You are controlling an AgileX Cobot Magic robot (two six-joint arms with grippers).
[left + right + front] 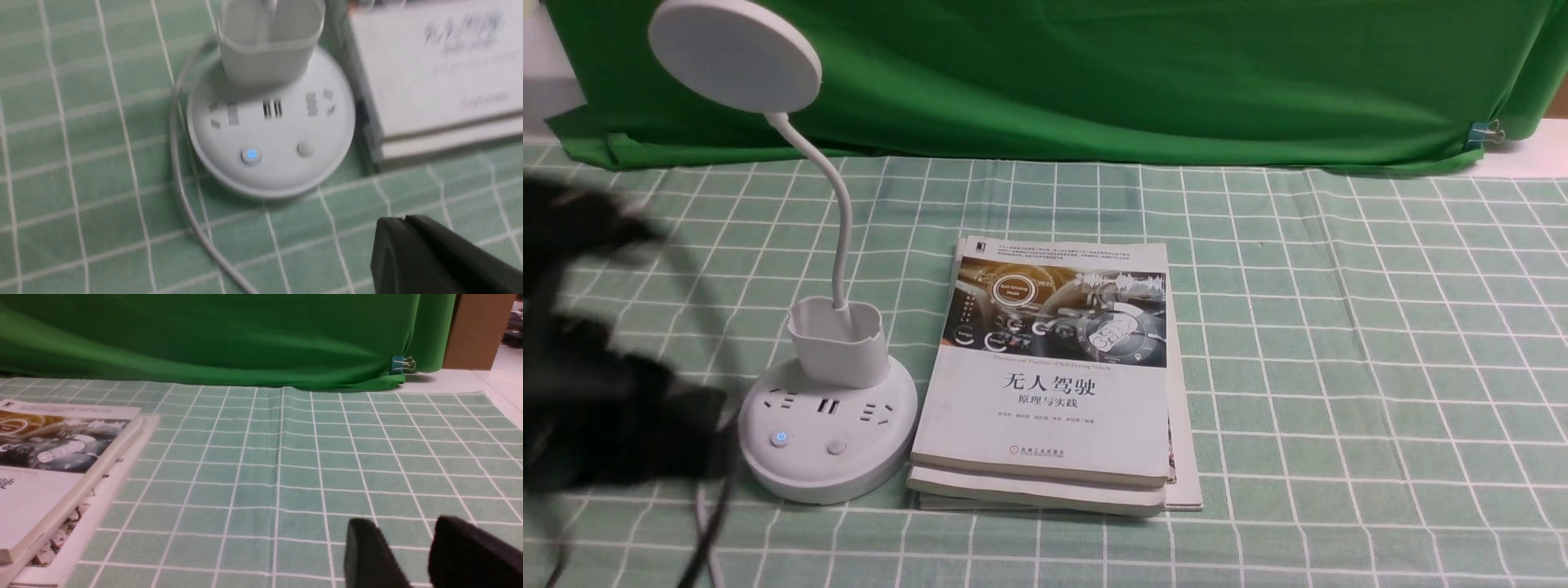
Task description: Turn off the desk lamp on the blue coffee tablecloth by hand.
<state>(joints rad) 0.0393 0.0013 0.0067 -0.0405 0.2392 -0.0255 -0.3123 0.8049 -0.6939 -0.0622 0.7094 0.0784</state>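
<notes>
The white desk lamp stands on the blue coffee tablecloth at the left. Its disc head rises on a thin neck from a small cup holder. The round base carries sockets, a button with a blue light and a plain button. My left gripper is a blurred black mass just left of the base. In the left wrist view it is shut and empty above the cloth, short of the base and the lit button. My right gripper is open and empty over bare cloth.
A stack of books lies right beside the lamp base; it also shows in the right wrist view. The lamp's white cord curves past the base. A dark green backdrop cloth hangs behind.
</notes>
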